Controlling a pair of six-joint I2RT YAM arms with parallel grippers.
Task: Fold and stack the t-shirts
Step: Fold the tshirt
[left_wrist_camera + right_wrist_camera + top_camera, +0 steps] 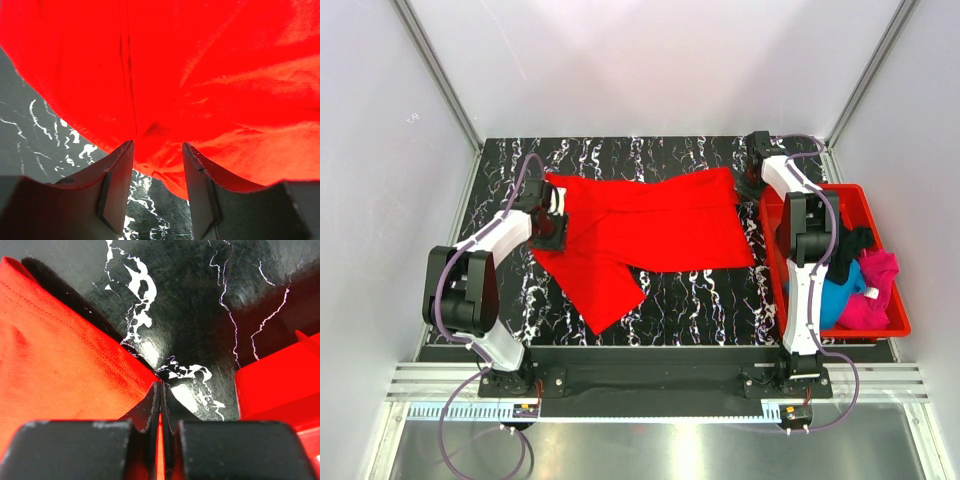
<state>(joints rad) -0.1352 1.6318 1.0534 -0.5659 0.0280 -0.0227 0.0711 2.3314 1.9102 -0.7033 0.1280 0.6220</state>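
Note:
The red t-shirt lies spread and crumpled on the black marble table. My left gripper is at the shirt's left edge. In the left wrist view it is open, with the shirt's edge lying between the fingertips. My right gripper is at the shirt's far right corner. In the right wrist view it is shut, with red cloth pinched between the fingers, and the hem runs off to the left. Black, blue and magenta-pink tees lie bunched in the bin.
A rigid red plastic bin stands at the table's right edge, close beside my right arm; its wall also shows in the right wrist view. White walls and metal frame rails enclose the table on three sides.

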